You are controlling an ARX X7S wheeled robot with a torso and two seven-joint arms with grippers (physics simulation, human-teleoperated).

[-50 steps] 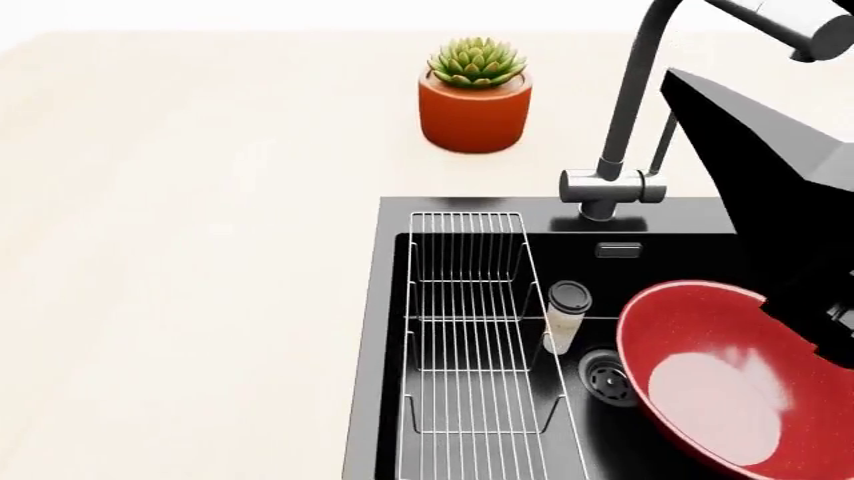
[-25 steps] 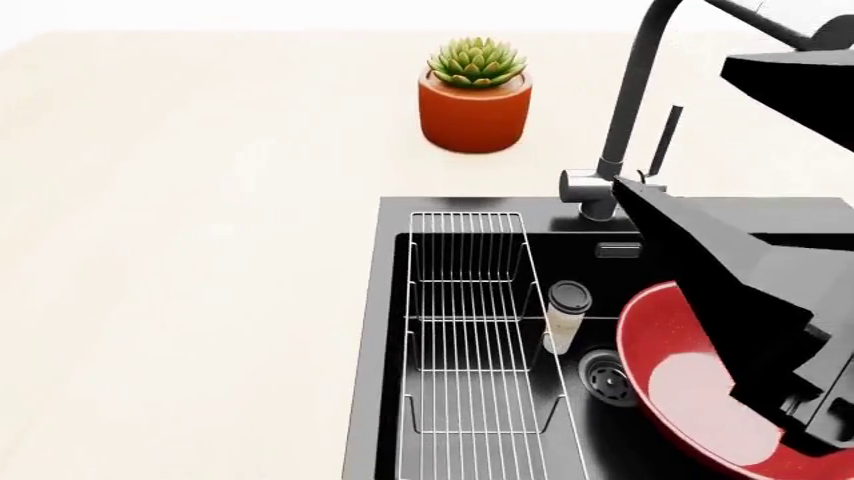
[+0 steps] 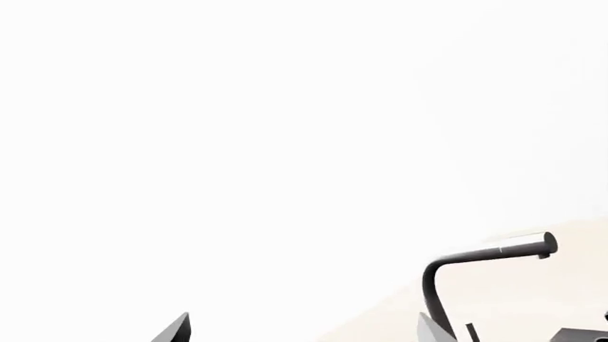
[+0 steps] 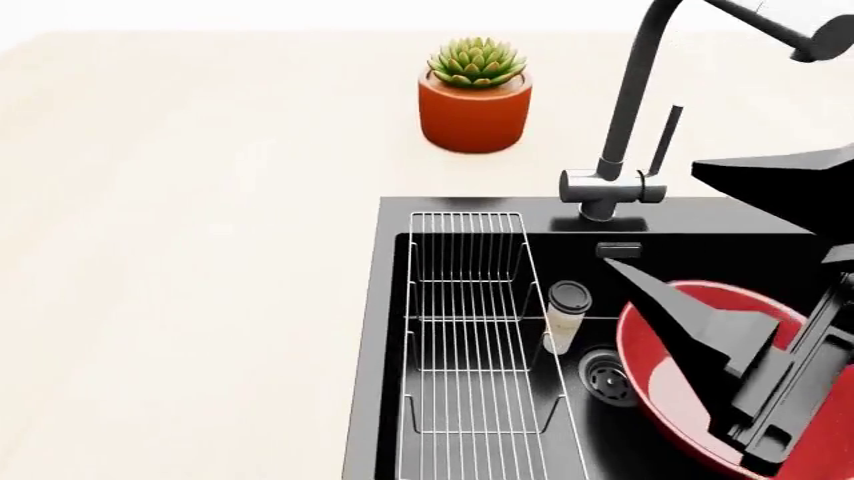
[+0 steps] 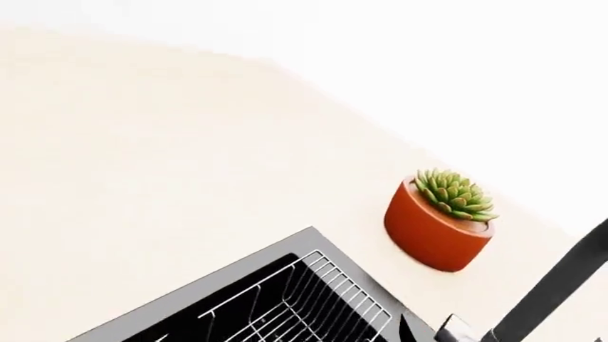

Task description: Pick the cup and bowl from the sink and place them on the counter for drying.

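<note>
Two task items both sit in the sink [image 4: 387, 330], nothing moved to the surface [image 4: 187, 250] yet. Cup [image 4: 567, 316] stands upright just right of the wire rack [image 4: 474, 330], near the drain [image 4: 610, 378]. Bowl [image 4: 667, 390] lies tilted against the right part of the basin, so its rim is reachable from above. Right tool [image 4: 627, 272] reaches over the bowl, likely lining up on the rim; cannot tell how wide it is. Left tool [image 3: 299, 329] spread wide, off in empty space, holding nothing. Plant pot [image 4: 474, 95] far back, faucet [image 4: 627, 120] close to the right arm, collision risk
</note>
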